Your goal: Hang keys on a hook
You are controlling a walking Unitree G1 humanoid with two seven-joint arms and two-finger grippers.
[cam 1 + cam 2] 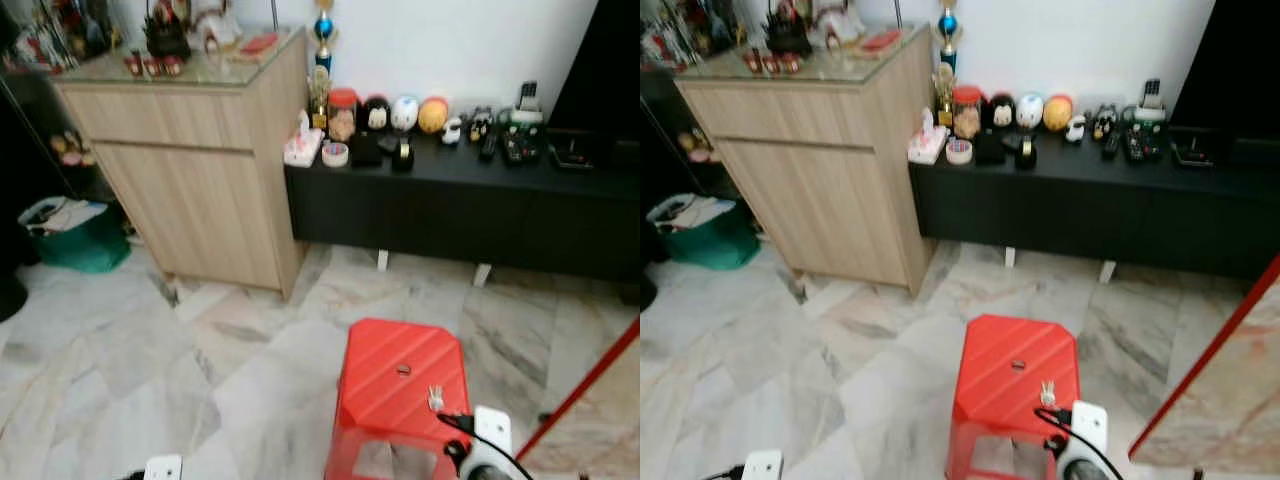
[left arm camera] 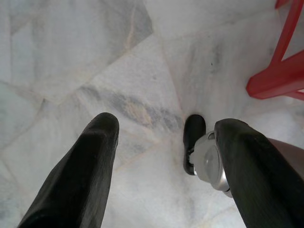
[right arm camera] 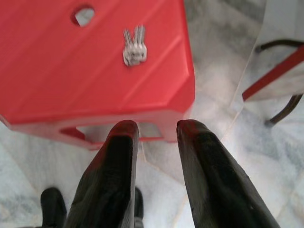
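Note:
A small bunch of silver keys [image 1: 436, 398] lies flat on top of a red plastic stool [image 1: 400, 385], near the stool's right front corner. In the right wrist view the keys [image 3: 134, 46] sit beyond my right gripper [image 3: 156, 130], which hovers open just off the stool's near edge [image 3: 95, 114] with nothing between its fingers. My left gripper [image 2: 166, 128] hangs open over the marble floor, left of the stool, holding nothing. A red stool leg [image 2: 280, 76] shows beside it.
A light wooden cabinet [image 1: 200, 150] stands at the back left. Beside it a low black console [image 1: 450, 200] carries figurines and remotes. A green bag [image 1: 75, 240] lies on the floor at far left. A red-framed panel [image 1: 590, 390] leans at the right.

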